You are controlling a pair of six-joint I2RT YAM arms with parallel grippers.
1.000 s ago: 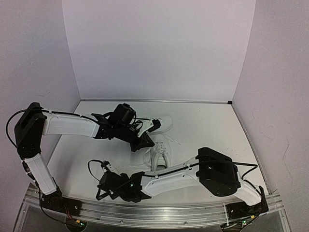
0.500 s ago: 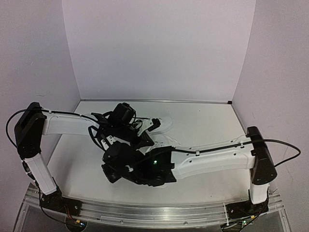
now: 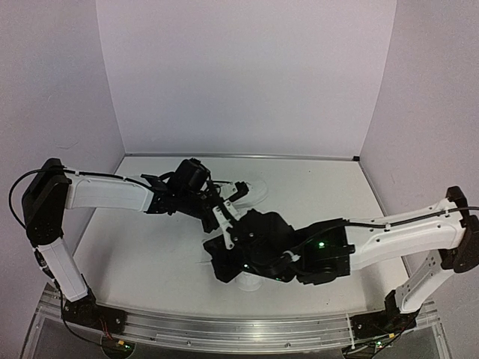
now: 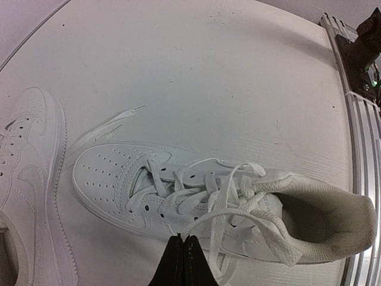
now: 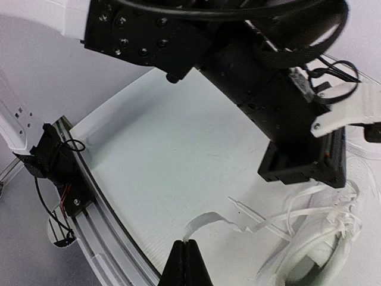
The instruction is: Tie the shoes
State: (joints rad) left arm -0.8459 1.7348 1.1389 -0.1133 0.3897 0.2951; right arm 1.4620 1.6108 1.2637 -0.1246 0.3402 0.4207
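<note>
1. Counter (image 3: pixel 142 254): white and walled on three sides. It carries both shoes near its middle.

2. Right arm (image 3: pixel 389 239): this is the part that has changed. A second ago it lay folded along the near edge, with its wrist low over the near-left part of the counter. It has since swung out. It now stretches from the right side across the middle and hides most of the near shoe in the overhead view.

3. Left arm (image 3: pixel 105 193): its position is unchanged over the same interval. It reaches in from the left and its wrist hangs above the shoes.

4. Near shoe (image 4: pixel 119 179): it stands on its sole, heel toward the rail (image 4: pixel 357 149) and toe pointing away, with its laces loose and no knot visible. Far shoe (image 3: pixel 253 192): it sits just beyond, toward the back of the counter (mostly clear of both arms).

5. Left gripper (image 4: pixel 183 250): clenched, with the tips pinching a lace strand (image 4: pixel 221 213) that rises off the near shoe's lacing.

6. Right gripper (image 5: pixel 189 256): clenched on a lace end (image 5: pixel 205 216), which curls slack between the tips and the shoe.

7. Assessment: the swing appears to have carried the held lace end back toward the shoe and given up its tension. This reads as a crossing or wrapping stage, not a tightening one. The first knot is judged still unformed.
</note>
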